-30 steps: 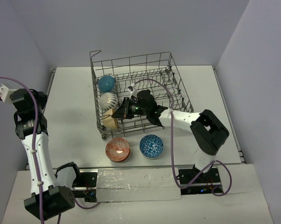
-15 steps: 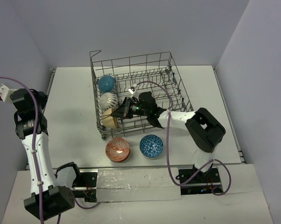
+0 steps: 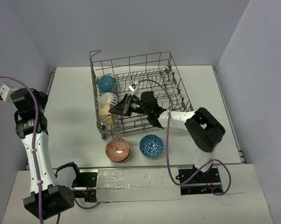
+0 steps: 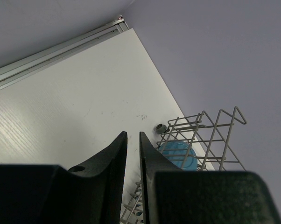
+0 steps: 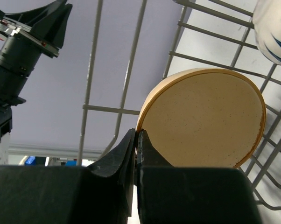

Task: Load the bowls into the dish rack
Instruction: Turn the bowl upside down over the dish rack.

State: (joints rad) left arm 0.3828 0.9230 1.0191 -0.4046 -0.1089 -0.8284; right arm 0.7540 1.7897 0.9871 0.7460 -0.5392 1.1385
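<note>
The dish rack [image 3: 131, 58] stands at the back middle of the table. Along its left side sit a teal bowl [image 3: 106, 83], a white striped bowl [image 3: 108, 99] and a cream bowl [image 3: 104, 116]. My right gripper [image 3: 114, 111] reaches into the rack and is shut on the cream bowl's rim. The right wrist view shows that bowl [image 5: 206, 119] on edge, its rim pinched at my right gripper [image 5: 136, 135]. A red patterned bowl [image 3: 117, 149] and a blue patterned bowl [image 3: 151, 146] lie on the table before the rack. My left gripper [image 4: 133, 140] hangs high at the far left, slightly open and holding nothing.
Rack wires [image 5: 126, 110] run close around the held bowl, with the white striped bowl [image 5: 273, 28] just beyond it. From the left wrist view the rack's corner [image 4: 220, 135] and the teal bowl [image 4: 178, 156] show past bare table [image 4: 75, 102]. Walls close in the table.
My right gripper has risen a little with the cream bowl, which was already by the rack's left wall beside the white bowl. The left arm has stayed still.
</note>
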